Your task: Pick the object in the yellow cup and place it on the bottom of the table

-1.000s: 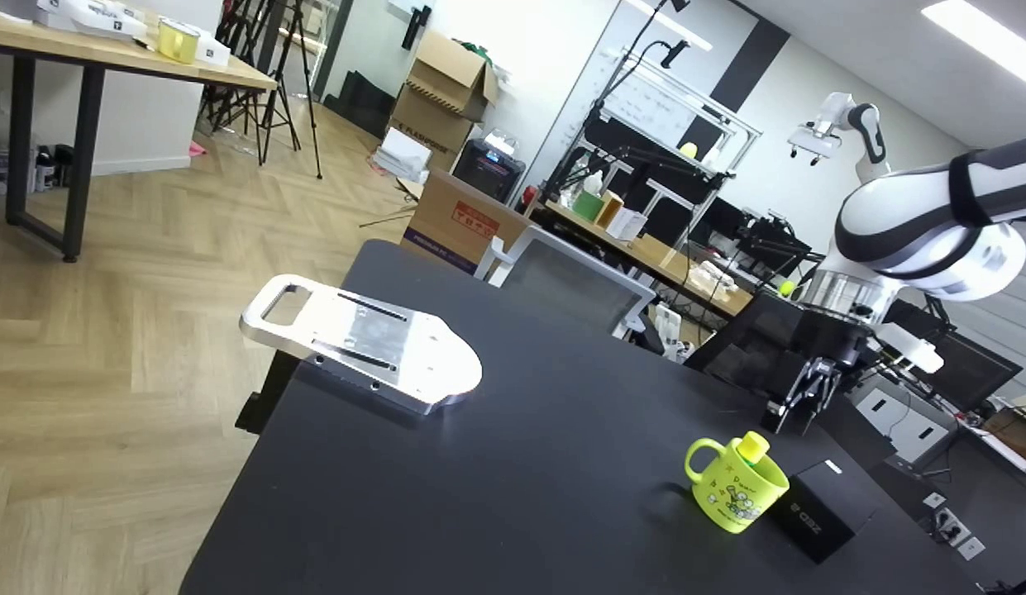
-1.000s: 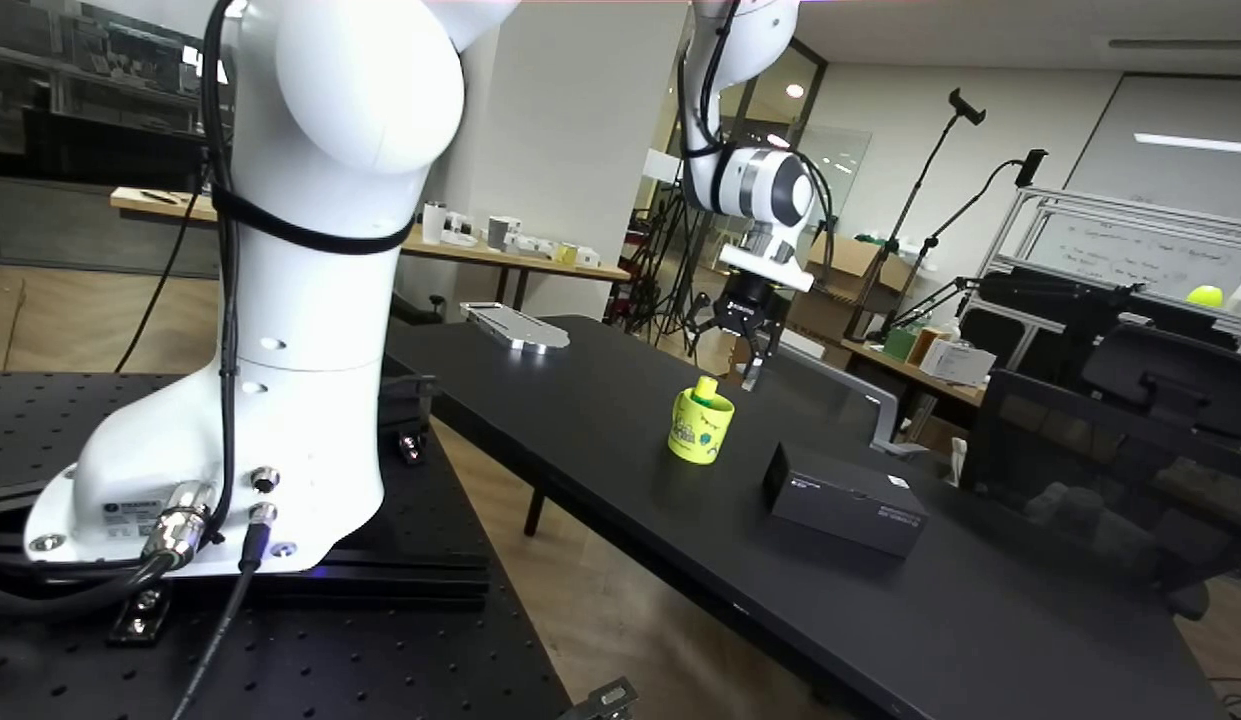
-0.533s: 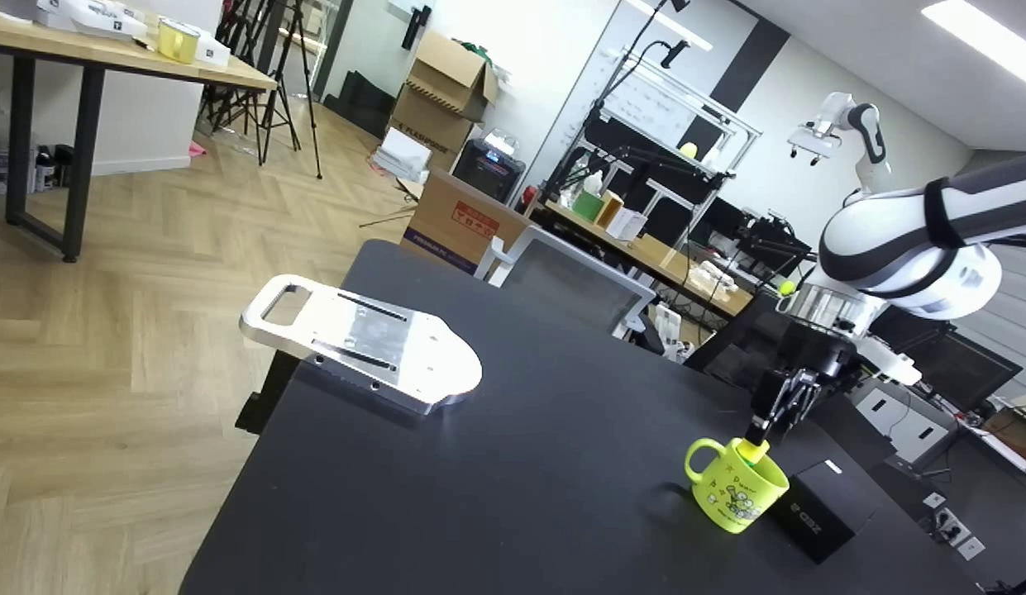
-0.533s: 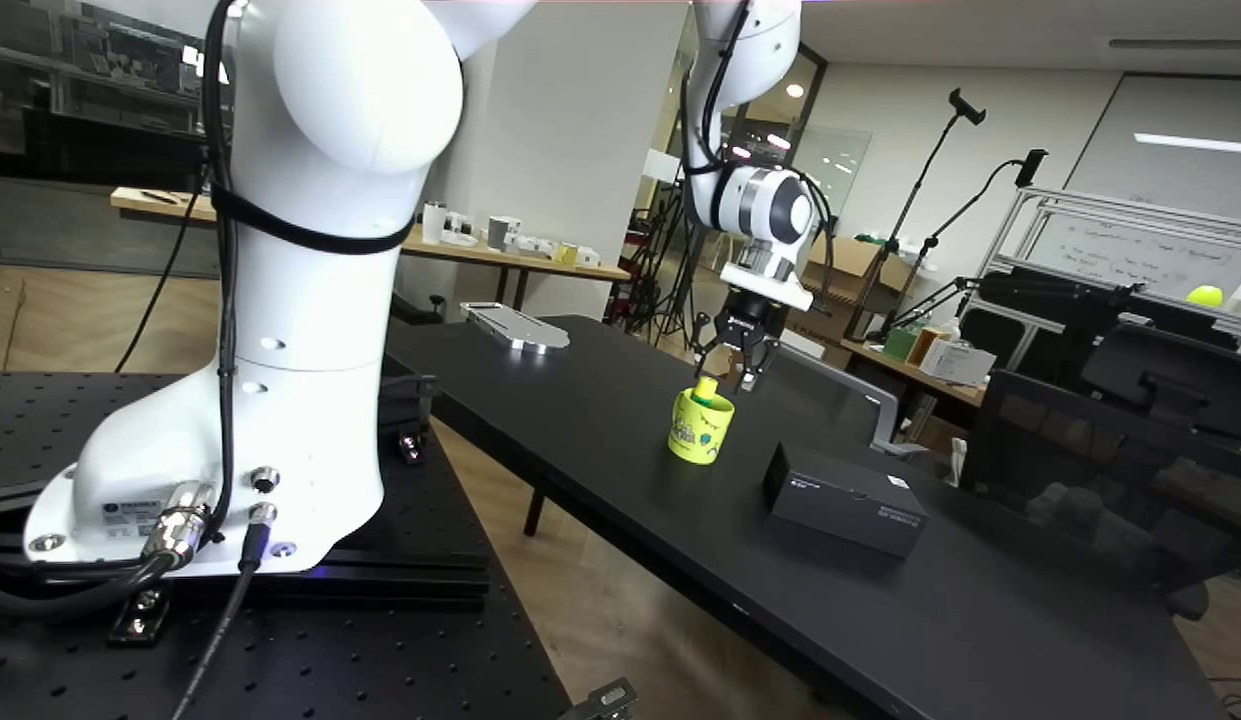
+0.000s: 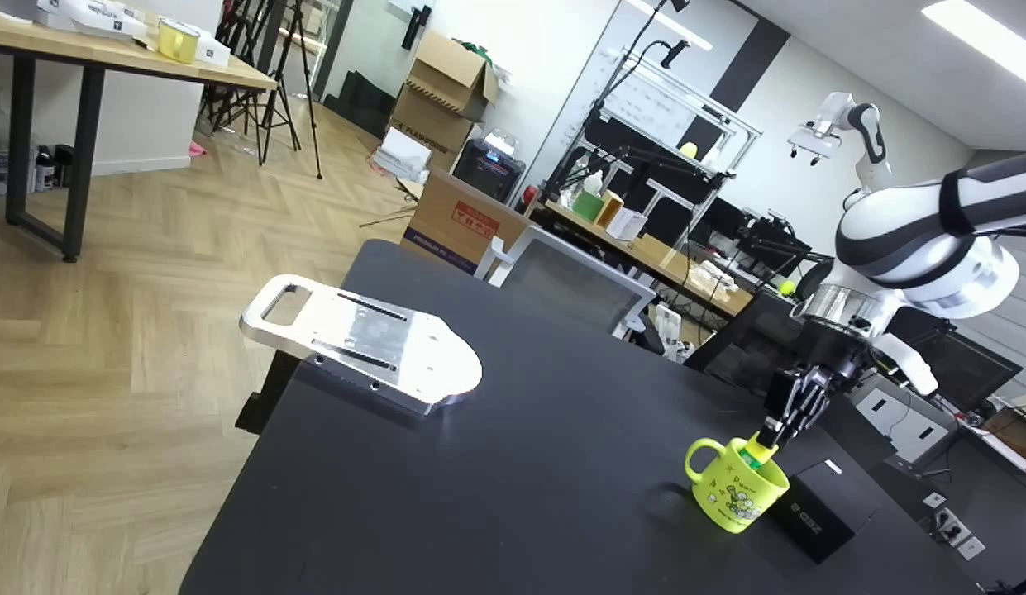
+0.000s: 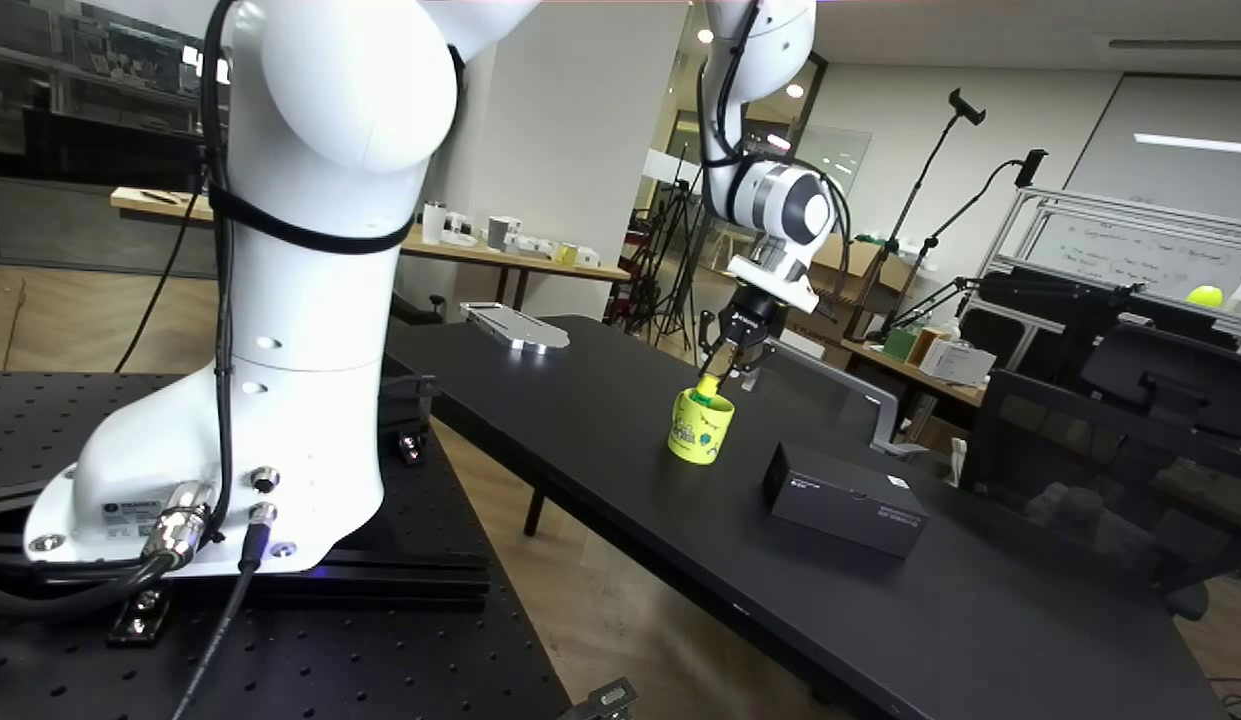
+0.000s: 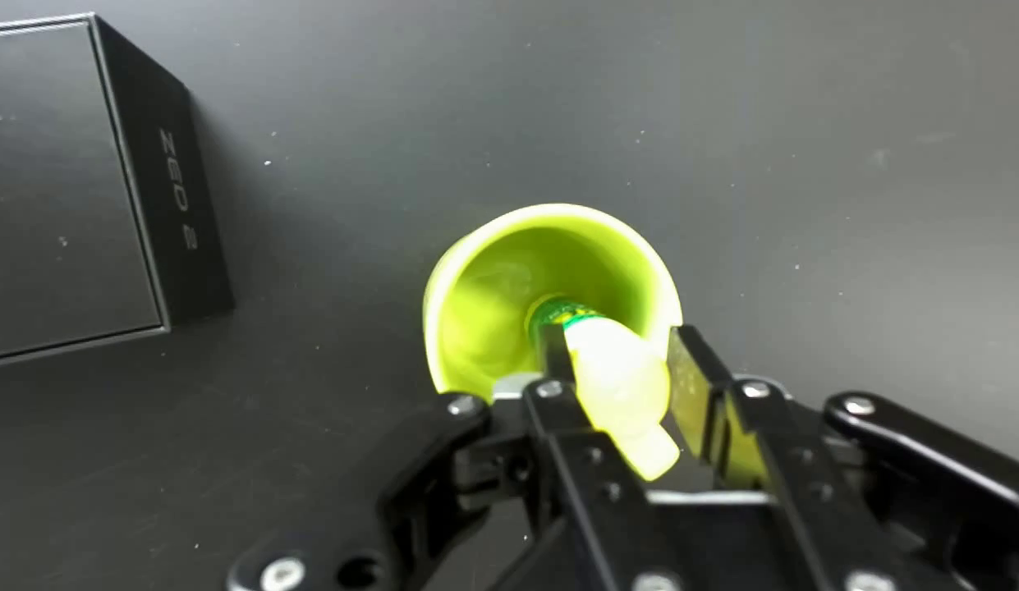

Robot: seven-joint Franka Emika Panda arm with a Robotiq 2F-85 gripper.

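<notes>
The object (image 7: pixel 620 386), a slender yellow stick with a green band, leans inside the yellow cup (image 7: pixel 558 215), its top sticking out above the rim. My gripper (image 7: pixel 621 349) is shut on that upper end, one finger on each side of it. In an exterior view the object (image 5: pixel 759 453) tilts toward the arm, with the gripper (image 5: pixel 775 431) right at its tip. The cup (image 6: pixel 700 432) stands upright on the black table (image 6: pixel 620 420). The object's lower end is hidden inside the cup.
A black box (image 5: pixel 818 512) stands close beside the cup; its printed end (image 7: pixel 176 189) faces the cup in the wrist view. A flat silver metal plate (image 5: pixel 364 339) lies at the table's far end. A chair (image 5: pixel 562 281) is against the table edge.
My gripper has come down from above the cup to the object's top, and its jaws have closed. The object now leans more toward the arm, while the cup has stayed put.
</notes>
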